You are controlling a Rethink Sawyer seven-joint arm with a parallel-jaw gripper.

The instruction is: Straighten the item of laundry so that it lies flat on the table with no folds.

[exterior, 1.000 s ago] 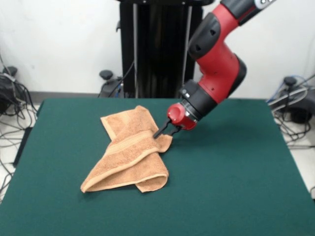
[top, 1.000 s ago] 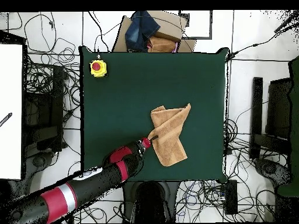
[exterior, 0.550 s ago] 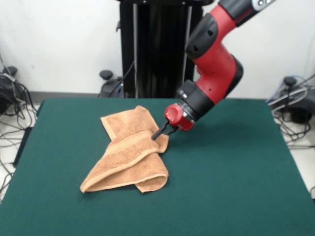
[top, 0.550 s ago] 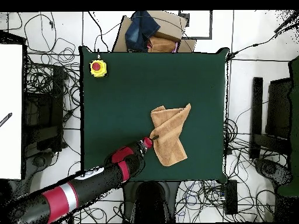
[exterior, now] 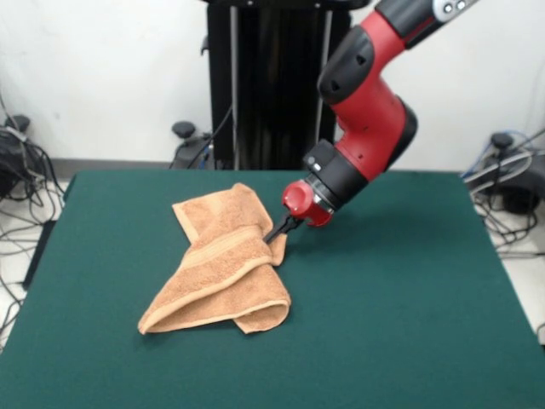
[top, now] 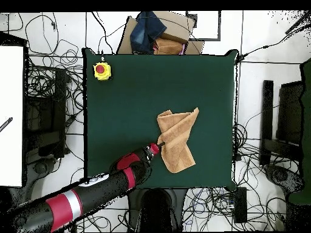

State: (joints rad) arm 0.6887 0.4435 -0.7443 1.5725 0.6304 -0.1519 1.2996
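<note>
Pinching the towel (exterior: pixel 220 268) at its right-hand corner, the jaws (exterior: pixel 277 236) sit closed on a small peak of cloth, seen from the front. The arm slants down from the upper right, so nearly all of the towel lies to the lower left of the jaws: a folded bundle on the green surface (exterior: pixel 409 307), long axis running from the held corner down to the far-left tip. A pale woven band crosses the top layer, and one layer is doubled under along the lower edge. A second lobe extends up and left of the jaws.

Overhead: the jaws (top: pixel 160 145) touch the towel's (top: pixel 177 141) left edge partway along. The cloth lies wholly on the side away from the arm, long axis roughly top to bottom, with a notch at its upper end. A yellow box with a red button (top: pixel 102 71) stands well apart, near a corner.

Judgement: drawing the held corner back toward the arm, away from the bundle, should open the fold; the underlying layer could drag along.
</note>
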